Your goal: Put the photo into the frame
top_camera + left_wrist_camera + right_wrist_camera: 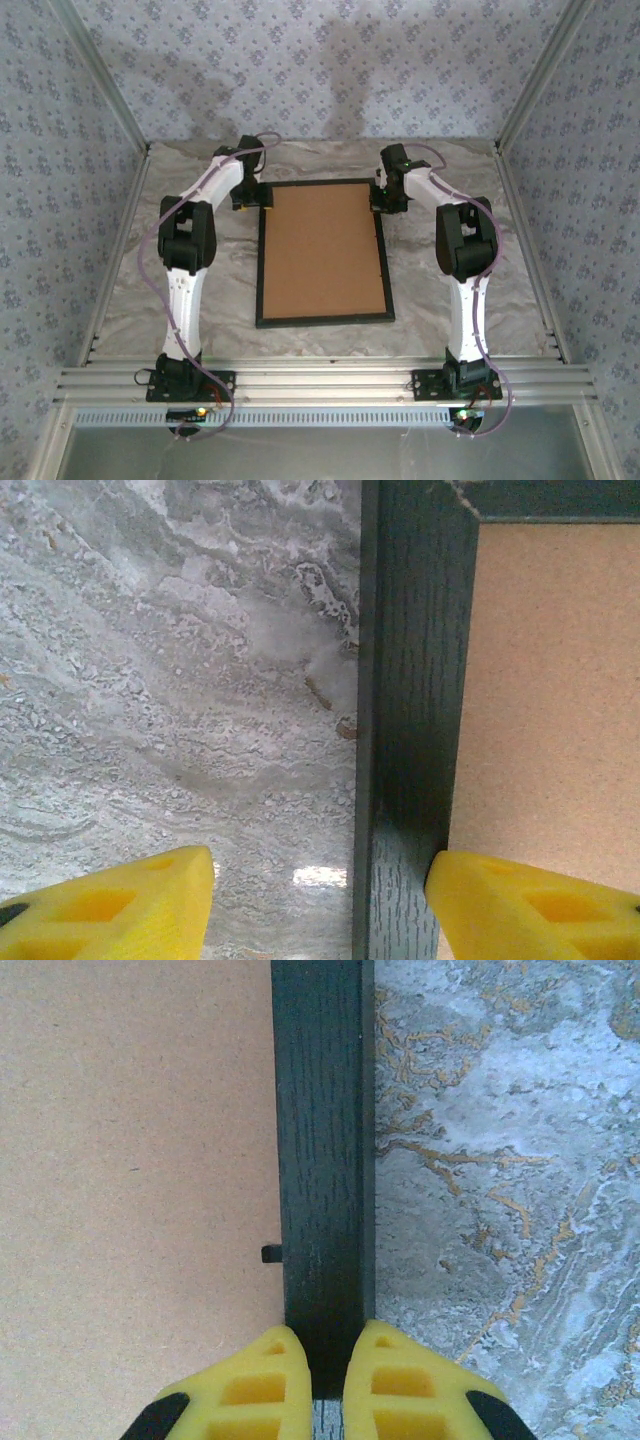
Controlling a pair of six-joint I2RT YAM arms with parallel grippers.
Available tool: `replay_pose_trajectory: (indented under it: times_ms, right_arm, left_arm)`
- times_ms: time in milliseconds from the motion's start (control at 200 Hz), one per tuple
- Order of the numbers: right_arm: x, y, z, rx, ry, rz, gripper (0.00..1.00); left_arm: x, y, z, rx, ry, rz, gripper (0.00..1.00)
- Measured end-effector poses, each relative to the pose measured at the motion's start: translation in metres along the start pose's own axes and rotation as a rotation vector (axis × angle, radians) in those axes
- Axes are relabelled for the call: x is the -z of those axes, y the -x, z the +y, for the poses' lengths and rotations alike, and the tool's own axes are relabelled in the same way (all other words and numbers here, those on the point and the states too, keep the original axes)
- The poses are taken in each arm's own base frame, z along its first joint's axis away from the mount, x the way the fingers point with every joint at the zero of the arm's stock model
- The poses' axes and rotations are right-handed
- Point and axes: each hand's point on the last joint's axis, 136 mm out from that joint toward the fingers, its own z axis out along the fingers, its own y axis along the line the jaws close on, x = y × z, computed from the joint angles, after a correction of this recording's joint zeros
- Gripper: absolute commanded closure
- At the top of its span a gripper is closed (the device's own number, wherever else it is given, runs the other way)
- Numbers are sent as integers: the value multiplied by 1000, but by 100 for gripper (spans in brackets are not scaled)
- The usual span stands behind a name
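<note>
Both grippers sit at the far end of the frame (324, 320), which lies flat on the marbled table (130, 300) between the arms, a brown backing board (322, 250) filling its opening. The right gripper (326, 1350) is pinched onto the frame's right rail near the far corner, its yellow fingers (255, 1385) one on each side, just by a small black tab (271, 1253) on the inner edge. The left gripper (318, 875) stands spread across the left rail at the far corner: one finger (130, 905) over bare table, the other finger (530, 905) over the board against the rail's inner edge, perhaps touching it.
</note>
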Motion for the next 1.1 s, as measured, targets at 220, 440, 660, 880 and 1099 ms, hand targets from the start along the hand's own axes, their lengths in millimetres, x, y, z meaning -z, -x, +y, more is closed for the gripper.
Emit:
replay_pose_trajectory:
  times_ms: [220, 440, 660, 880, 1099]
  right_arm:
    - [0, 0, 0, 0, -1, 0, 92]
    - [0, 0, 1, 1, -1, 0, 92]
    - [1, 0, 1, 3, -5, 0, 92]
    - [2, 0, 0, 3, -17, 4, 92]
    - [1, 0, 0, 3, -18, 8, 92]
  left_arm:
    - [-1, 0, -1, -6, 12, 1, 37]
    - [-2, 0, -2, -9, 17, 15, 37]
    - [-3, -1, -5, -21, 33, 17, 37]
    - [-7, -1, -11, -37, 44, 15, 37]
    - [-6, 0, -11, -37, 47, 14, 37]
